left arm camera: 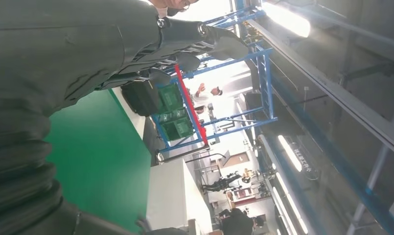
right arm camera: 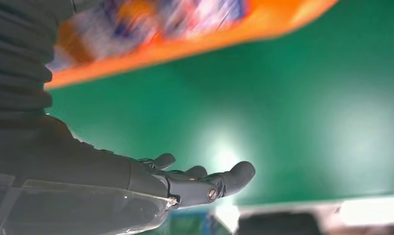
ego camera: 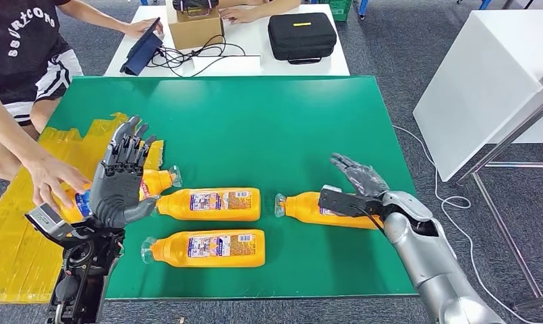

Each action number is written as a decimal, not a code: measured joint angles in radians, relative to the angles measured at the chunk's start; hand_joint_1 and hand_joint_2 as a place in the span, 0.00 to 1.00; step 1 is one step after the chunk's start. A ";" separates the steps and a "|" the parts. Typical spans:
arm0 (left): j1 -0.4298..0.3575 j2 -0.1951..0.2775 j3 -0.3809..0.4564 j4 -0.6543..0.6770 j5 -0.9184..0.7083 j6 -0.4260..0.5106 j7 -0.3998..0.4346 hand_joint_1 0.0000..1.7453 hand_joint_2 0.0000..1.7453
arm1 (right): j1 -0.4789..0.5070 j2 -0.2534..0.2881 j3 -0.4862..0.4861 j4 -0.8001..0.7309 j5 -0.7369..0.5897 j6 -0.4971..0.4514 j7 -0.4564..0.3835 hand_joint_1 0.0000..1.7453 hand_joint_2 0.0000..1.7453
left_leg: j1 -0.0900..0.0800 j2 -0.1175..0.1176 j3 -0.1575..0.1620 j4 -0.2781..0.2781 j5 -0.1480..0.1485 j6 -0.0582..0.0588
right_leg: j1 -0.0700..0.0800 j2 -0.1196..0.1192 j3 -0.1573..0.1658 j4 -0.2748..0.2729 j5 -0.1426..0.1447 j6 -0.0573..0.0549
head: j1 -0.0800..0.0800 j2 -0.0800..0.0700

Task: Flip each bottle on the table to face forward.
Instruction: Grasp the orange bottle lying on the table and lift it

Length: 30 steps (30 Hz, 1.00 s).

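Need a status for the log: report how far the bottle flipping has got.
Looks done: two bottles lie label-up mid-table. In hand: the right robot hand is open by the right bottle, not gripping. Left: one behind the raised, open left robot hand, near a person's hand.

I see the desk (ego camera: 289, 128) covered in a smooth, matt green sheet, with crinkled glossy yellow tape (ego camera: 12, 229) along one side. The bottles (ego camera: 208, 204) look like glossy orange plastic with printed paper-like labels and clear caps. My left hand (ego camera: 120, 179) is dark, dull plastic or metal; my right arm (ego camera: 430, 263) has a satin silver metal shell. The black case (ego camera: 301, 36) looks like matt fabric.
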 joint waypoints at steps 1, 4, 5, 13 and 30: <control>-0.001 0.000 0.000 0.002 0.001 -0.001 0.000 0.00 1.00 | -0.005 0.007 0.006 0.019 -0.018 0.018 -0.014 0.00 1.00 | 0.000 0.000 0.000 0.000 0.000 0.000 | 0.000 0.000 0.000 0.000 0.000 0.000 | 0.000 0.000; -0.006 0.000 0.001 0.009 0.002 0.000 0.000 0.00 1.00 | -0.019 0.026 0.021 0.067 -0.080 0.061 -0.059 0.00 1.00 | 0.000 0.000 0.000 0.000 0.000 0.000 | 0.000 0.000 0.000 0.000 0.000 0.000 | 0.000 0.000; -0.006 0.000 0.001 0.012 0.002 0.001 0.000 0.00 1.00 | -0.024 0.030 0.025 0.076 -0.104 0.068 -0.076 0.00 1.00 | 0.000 0.000 -0.001 0.000 0.000 0.000 | 0.000 0.000 0.000 0.000 0.000 0.000 | 0.000 0.000; 0.025 0.000 0.029 0.016 0.017 0.007 0.000 0.00 1.00 | 0.007 0.034 0.046 -0.051 -0.255 0.040 -0.079 0.00 1.00 | 0.000 -0.001 -0.001 0.000 0.000 0.000 | 0.000 0.000 0.000 0.000 0.000 0.000 | 0.000 0.000; 0.028 0.000 0.050 0.035 0.013 -0.006 0.000 0.00 1.00 | 0.131 -0.013 0.055 -0.318 -0.288 -0.058 -0.011 0.00 1.00 | 0.000 -0.001 0.000 0.000 0.000 0.000 | 0.000 -0.001 -0.001 0.000 0.000 0.000 | 0.000 0.000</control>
